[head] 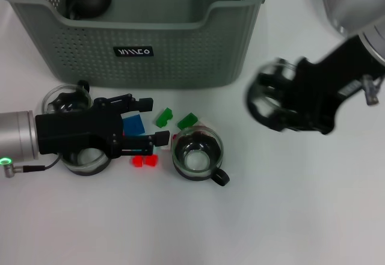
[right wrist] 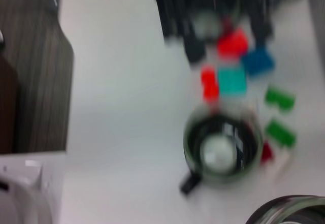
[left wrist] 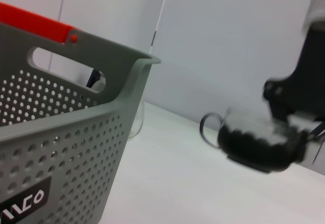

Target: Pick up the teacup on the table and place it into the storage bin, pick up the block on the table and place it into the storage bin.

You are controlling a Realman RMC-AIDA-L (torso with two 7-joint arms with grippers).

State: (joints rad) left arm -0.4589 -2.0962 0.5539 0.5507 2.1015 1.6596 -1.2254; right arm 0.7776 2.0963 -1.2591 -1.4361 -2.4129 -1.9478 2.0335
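The right claw hangs above the worktop, closed around a glass teacup, off the basket's right front corner. The left claw lies low with jaws parted and empty, blue block between them, red blocks just beside, another teacup near its tips.

The left arm is a silver-grey cylinder with a small green light and a thin black cable, ending in a boxy black left gripper. The right arm is silver-grey too, with a black right gripper and a grey cable.
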